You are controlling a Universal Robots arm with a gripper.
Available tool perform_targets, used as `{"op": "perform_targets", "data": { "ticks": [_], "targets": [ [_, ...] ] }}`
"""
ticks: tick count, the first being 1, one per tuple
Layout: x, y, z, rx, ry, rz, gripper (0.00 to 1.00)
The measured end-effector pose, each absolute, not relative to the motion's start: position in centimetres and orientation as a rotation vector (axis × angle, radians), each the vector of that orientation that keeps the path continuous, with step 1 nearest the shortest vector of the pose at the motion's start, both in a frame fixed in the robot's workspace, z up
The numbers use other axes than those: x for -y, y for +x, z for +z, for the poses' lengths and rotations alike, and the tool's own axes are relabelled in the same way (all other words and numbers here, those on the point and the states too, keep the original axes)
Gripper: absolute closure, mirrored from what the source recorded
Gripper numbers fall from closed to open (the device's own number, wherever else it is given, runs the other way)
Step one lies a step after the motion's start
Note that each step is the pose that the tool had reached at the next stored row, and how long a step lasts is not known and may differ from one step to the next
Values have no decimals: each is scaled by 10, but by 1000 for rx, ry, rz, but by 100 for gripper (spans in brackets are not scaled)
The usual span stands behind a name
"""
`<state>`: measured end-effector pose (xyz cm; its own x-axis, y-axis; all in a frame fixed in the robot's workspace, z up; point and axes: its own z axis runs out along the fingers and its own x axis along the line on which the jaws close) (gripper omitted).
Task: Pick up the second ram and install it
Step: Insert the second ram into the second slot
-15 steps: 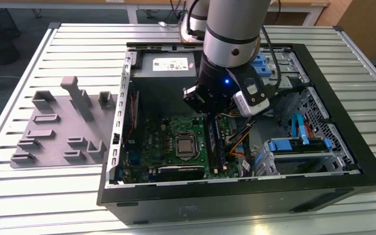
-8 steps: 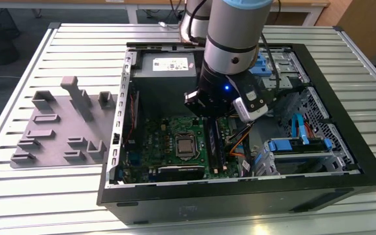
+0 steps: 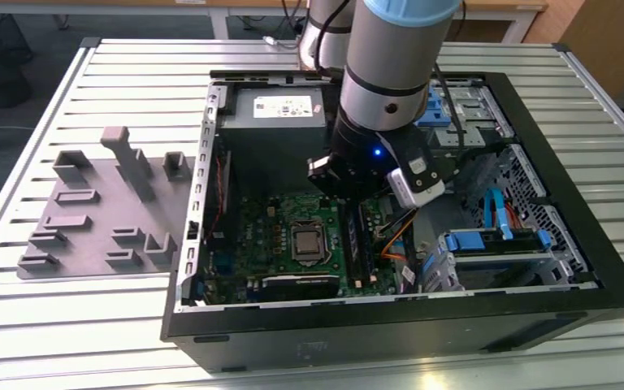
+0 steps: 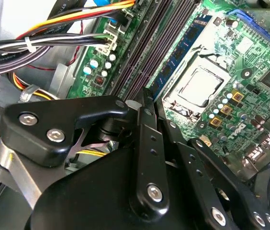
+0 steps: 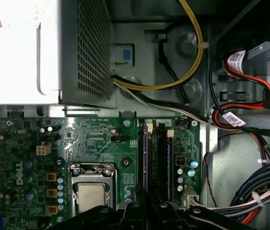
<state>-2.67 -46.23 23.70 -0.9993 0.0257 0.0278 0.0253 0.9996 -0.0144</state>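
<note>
Blue ram stick [image 4: 180,48] sits seated among the black slot rails [image 4: 140,52], just beyond our black gripper's [image 4: 147,103] narrowed fingertips.

Open computer case [image 3: 572,268], green motherboard [image 3: 279,236], grey fixture tray [image 3: 84,236], slatted table [image 3: 74,325]

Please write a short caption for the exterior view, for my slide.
Robot arm's gripper lowered into the open computer case, above the motherboard's memory slots.

Cable bundles [image 5: 250,196] and the power supply [image 5: 49,52] hem the slot rails [image 5: 156,153]; above stays open.
</note>
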Motion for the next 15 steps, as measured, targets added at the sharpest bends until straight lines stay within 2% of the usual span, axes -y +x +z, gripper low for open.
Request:
{"op": "perform_targets", "data": {
  "ticks": [15],
  "targets": [
    [467, -26, 230, 3112, -49, 23, 86]
  ]
}}
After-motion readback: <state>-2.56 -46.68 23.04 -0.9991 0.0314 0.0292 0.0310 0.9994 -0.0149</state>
